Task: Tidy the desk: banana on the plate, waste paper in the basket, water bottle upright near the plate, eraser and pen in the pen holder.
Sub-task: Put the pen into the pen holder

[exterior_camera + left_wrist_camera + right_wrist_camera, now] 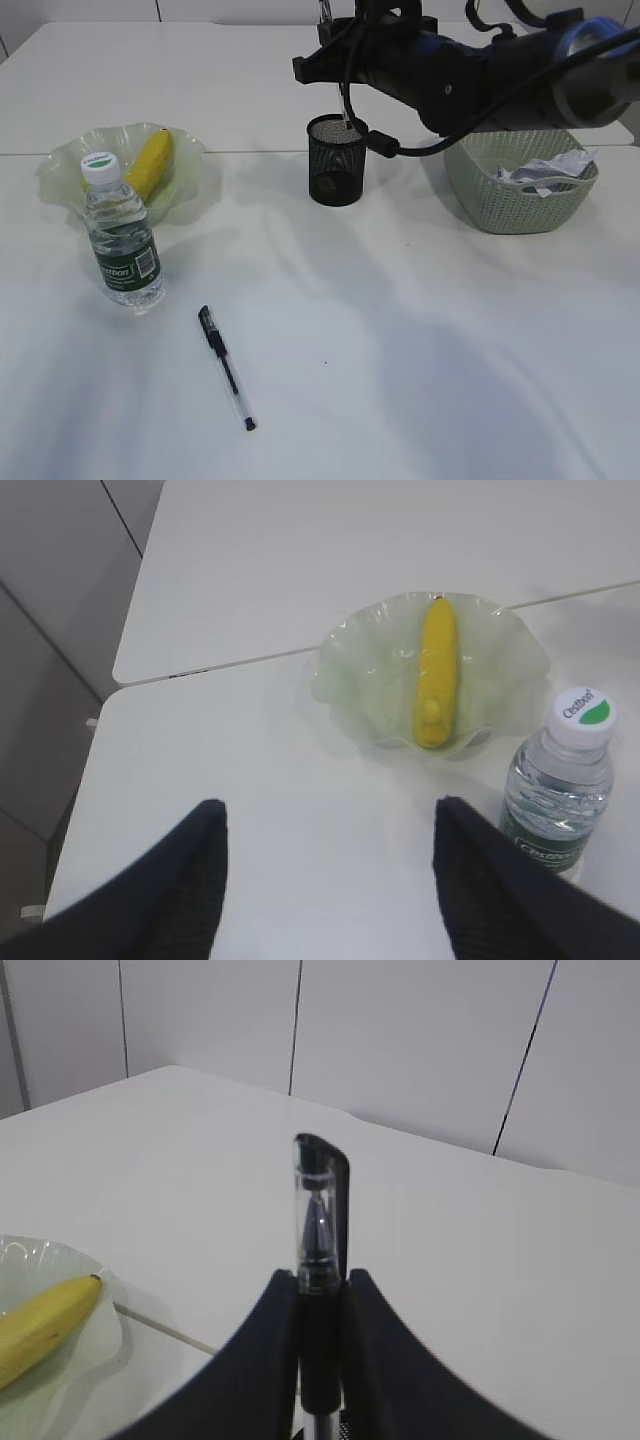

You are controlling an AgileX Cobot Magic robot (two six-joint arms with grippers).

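Observation:
My right gripper (342, 62) (322, 1290) is shut on a black-capped clear pen (320, 1210), held upright over the black mesh pen holder (336, 165), with its lower end (347, 120) inside the rim. A second pen (226, 368) lies on the table in front. The banana (150, 163) (437, 670) lies in the pale green plate (70, 160) (350, 680). The water bottle (120, 238) (558, 780) stands upright beside the plate. Waste paper (548, 168) lies in the green basket (510, 205). My left gripper (330, 825) is open and empty above bare table left of the bottle. No eraser shows.
The right arm (480, 70) reaches across the back of the table above the basket. A table seam (250, 153) runs behind the plate and holder. The table's left edge (100, 720) shows in the left wrist view.

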